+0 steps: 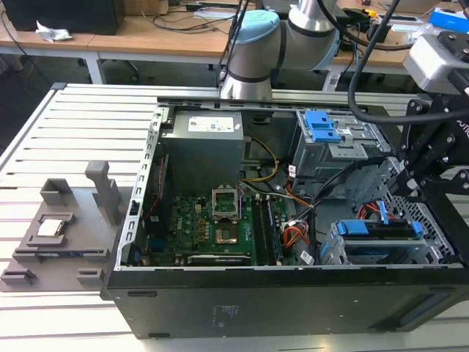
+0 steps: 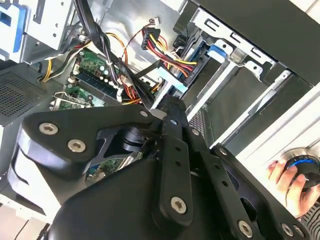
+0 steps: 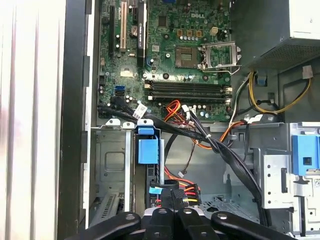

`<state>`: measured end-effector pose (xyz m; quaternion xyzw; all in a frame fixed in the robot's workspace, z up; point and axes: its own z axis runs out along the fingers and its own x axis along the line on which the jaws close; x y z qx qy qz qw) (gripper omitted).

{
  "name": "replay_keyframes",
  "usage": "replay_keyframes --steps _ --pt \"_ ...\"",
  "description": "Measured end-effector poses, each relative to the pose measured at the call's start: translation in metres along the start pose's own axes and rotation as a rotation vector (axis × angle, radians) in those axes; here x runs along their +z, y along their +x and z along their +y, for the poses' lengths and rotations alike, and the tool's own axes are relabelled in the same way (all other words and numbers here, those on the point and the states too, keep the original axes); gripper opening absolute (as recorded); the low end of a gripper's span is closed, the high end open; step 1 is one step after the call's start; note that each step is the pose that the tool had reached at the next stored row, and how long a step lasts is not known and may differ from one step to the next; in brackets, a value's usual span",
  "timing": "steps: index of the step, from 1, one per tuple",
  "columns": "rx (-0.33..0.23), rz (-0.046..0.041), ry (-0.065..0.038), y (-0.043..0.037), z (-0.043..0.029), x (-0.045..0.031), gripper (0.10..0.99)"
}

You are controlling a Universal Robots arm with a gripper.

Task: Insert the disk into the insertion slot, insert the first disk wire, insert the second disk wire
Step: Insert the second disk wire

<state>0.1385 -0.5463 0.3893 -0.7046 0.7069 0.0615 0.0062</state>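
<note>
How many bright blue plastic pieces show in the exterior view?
2: the blue latch on the tall cage at the back, and the disk's blue frame in the insertion slot at the view's right. Others may be hidden.

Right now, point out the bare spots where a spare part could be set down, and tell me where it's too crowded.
Free: the white slatted metal table, behind the grey plastic fixture, to the left of the open black computer case, and in front of that case. Crowded: inside the case, where bundled cables run between the green motherboard and the silver perforated drive cage.
</note>
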Motion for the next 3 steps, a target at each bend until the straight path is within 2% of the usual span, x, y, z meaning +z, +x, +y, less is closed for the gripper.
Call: replay_keyframes --steps 3 --pt "0.0 0.0 0.0 0.0 0.0 -0.0001 0.106"
